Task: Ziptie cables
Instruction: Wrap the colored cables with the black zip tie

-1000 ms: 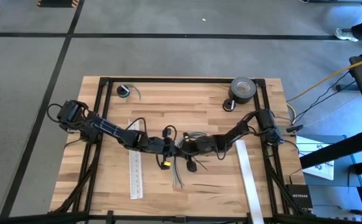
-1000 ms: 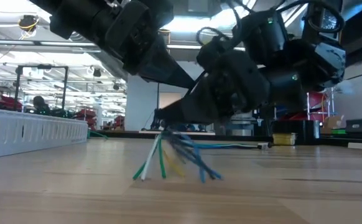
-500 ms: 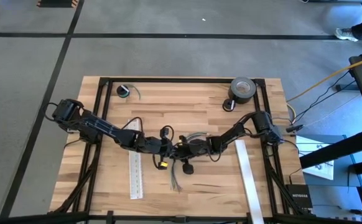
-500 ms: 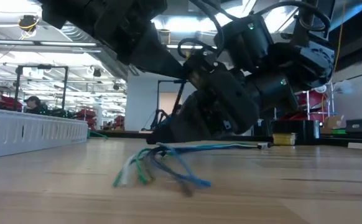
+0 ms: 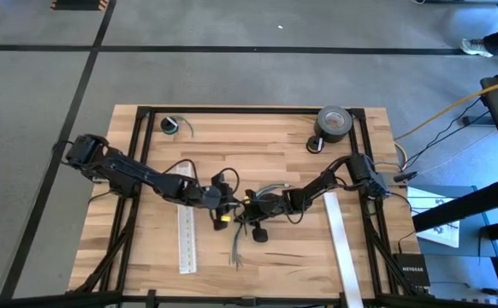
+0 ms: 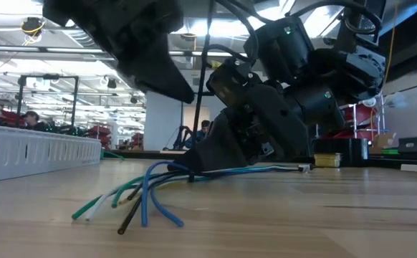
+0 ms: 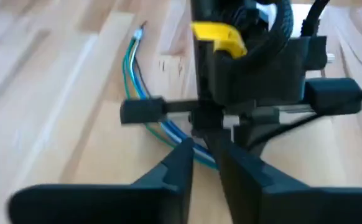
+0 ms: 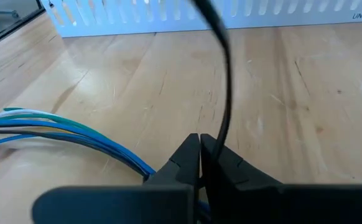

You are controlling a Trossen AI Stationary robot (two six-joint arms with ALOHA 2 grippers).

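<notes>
My right end effector [image 8: 199, 146] pinches the ziptie [image 8: 221, 74] over the cables [image 8: 63, 127]; I should draw it tight slowly, left end effector [image 7: 204, 155] barely parted.

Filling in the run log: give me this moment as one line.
stage: strapping | right gripper: shut on ziptie | left gripper: narrow gap, facing it | cables: on table

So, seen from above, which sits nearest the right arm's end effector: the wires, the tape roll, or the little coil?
From the right end effector:
1. The cables, beside it at mid-table.
2. The tape roll, far right corner.
3. The small coil, far left corner.
Two and three are nearly tied.
</notes>
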